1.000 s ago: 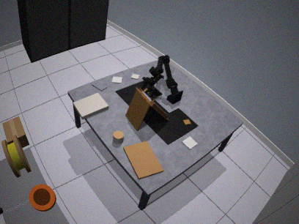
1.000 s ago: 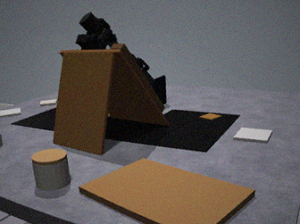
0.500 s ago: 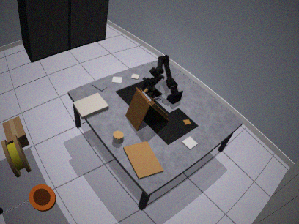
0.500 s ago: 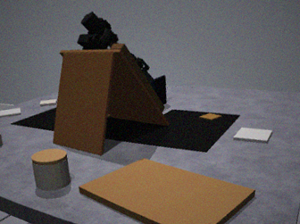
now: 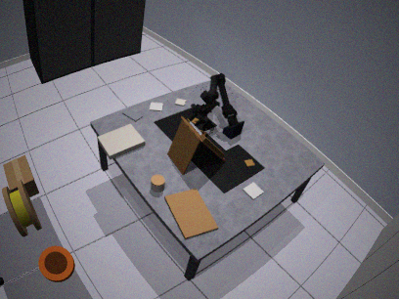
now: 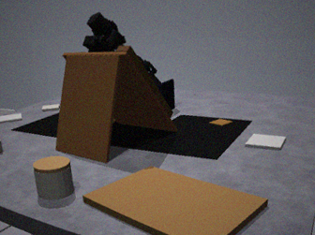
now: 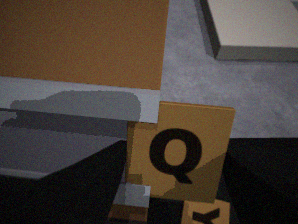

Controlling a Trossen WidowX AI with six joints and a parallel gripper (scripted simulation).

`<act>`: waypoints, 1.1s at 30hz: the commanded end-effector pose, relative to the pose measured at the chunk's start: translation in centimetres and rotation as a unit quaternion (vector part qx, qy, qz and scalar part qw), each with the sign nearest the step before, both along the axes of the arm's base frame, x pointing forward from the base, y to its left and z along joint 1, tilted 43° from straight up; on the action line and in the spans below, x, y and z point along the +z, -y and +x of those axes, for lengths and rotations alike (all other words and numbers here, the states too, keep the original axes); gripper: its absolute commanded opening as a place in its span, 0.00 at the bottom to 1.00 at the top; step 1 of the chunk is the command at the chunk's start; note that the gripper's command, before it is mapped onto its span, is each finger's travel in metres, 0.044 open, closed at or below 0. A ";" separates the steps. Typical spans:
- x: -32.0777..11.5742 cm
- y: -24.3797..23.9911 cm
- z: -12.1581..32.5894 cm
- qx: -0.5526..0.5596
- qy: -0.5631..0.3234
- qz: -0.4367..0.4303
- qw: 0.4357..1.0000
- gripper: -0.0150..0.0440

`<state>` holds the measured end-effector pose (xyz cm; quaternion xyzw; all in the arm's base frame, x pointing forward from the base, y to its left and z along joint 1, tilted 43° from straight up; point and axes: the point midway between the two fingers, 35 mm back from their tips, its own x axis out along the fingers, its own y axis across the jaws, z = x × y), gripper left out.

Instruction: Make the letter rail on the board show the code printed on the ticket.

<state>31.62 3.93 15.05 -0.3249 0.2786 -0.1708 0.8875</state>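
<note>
My gripper (image 5: pixel 196 117) is shut on the Q tile (image 7: pixel 176 155), beside the top of the tilted brown board (image 5: pixel 183 146) (image 6: pixel 85 98) (image 7: pixel 80 40). In the wrist view the Q stands upright and faces the camera. The tile's upper left corner is hidden behind the end of the pale rail strip (image 7: pixel 149 104); its right part is outside the strip. A Y tile (image 7: pixel 206 214) shows sideways below it, partly cut off. Another orange tile (image 5: pixel 249 162) (image 6: pixel 221 122) lies on the black mat (image 5: pixel 226 182) (image 6: pixel 197 148). The fingertips are unclear, and no ticket code is readable.
A pale slab (image 5: pixel 121 140) (image 7: pixel 257 30) lies beyond the board. A round container (image 5: pixel 157 183) (image 6: pixel 53 177) and a flat brown panel (image 5: pixel 191 213) (image 6: pixel 175 206) are on the counter's near side. White cards (image 5: pixel 155 106) (image 5: pixel 253 191) (image 6: pixel 265 141) lie around the mat.
</note>
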 end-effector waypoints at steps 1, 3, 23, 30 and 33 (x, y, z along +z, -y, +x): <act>-0.1 -0.2 0.0 -0.001 0.001 0.000 1.000 0.25; -0.2 -0.3 0.0 -0.001 0.001 0.000 1.000 0.25; -0.8 -1.0 0.2 -0.001 0.001 0.000 1.000 0.25; -1.0 -1.3 0.3 -0.001 0.001 0.000 1.000 0.25; -1.1 -1.4 0.3 -0.001 0.001 0.000 1.000 0.25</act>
